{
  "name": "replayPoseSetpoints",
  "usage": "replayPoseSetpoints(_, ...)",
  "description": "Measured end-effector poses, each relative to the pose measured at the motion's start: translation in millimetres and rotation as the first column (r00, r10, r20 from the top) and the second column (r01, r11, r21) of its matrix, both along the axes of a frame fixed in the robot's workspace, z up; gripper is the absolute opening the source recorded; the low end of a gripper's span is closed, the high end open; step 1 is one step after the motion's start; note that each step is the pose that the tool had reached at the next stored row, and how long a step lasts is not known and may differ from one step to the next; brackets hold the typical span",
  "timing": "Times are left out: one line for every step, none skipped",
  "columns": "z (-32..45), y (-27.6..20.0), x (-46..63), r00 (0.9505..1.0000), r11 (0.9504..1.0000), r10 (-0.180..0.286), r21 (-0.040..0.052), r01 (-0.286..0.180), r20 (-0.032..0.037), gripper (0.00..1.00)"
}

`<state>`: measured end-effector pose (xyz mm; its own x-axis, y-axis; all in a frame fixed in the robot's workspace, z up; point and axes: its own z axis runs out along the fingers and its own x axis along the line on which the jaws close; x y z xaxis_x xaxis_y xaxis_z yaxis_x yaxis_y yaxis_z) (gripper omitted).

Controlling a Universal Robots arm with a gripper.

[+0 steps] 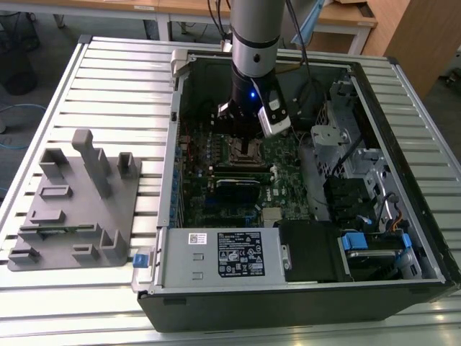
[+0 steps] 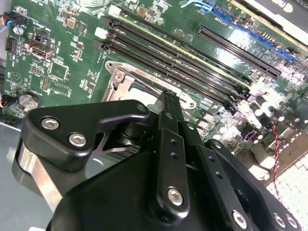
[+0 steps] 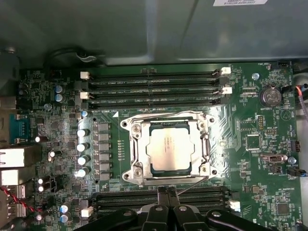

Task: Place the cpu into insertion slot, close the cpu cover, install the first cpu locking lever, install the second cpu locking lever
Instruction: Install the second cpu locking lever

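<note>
Gripper fingers pressed together, empty, beside cpu under cover; unlatched lever could spring.

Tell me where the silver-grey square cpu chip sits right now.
In the first wrist view the silver-grey square cpu chip lies in the square motherboard socket, under the silver metal cover frame, between two banks of long black memory slots.
</note>
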<state>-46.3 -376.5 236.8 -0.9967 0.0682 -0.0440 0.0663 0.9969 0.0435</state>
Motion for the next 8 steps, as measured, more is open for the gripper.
replayPoseSetpoints(-0.5, 0.0, -0.6, 1.0000, 1.0000, 0.000, -0.0020, 0.000, 0.0000, 0.11)
replayPoseSetpoints(-1.1, 0.0, -1.2, 1.0000, 1.0000, 0.000, -0.0036, 0.000, -0.0001, 0.11)
replayPoseSetpoints(-1.8, 0.0, -1.8, 1.0000, 1.0000, 0.000, -0.0047, 0.000, -0.0001, 0.11)
replayPoseSetpoints(-2.3, 0.0, -2.3, 1.0000, 1.0000, 0.000, -0.0056, 0.000, 0.0000, 0.11)
replayPoseSetpoints(-2.8, 0.0, -2.7, 1.0000, 1.0000, 0.000, -0.0061, 0.000, 0.0000, 0.11)
replayPoseSetpoints(-3.3, 0.0, -3.0, 1.0000, 1.0000, 0.000, -0.0064, 0.000, 0.0000, 0.11)
replayPoseSetpoints(-3.4, 0.0, -3.2, 1.0000, 1.0000, 0.000, -0.0070, 0.000, -0.0001, 0.11)
replayPoseSetpoints(-3.4, -0.1, -3.2, 1.0000, 1.0000, 0.000, -0.0071, 0.000, -0.0002, 0.11)
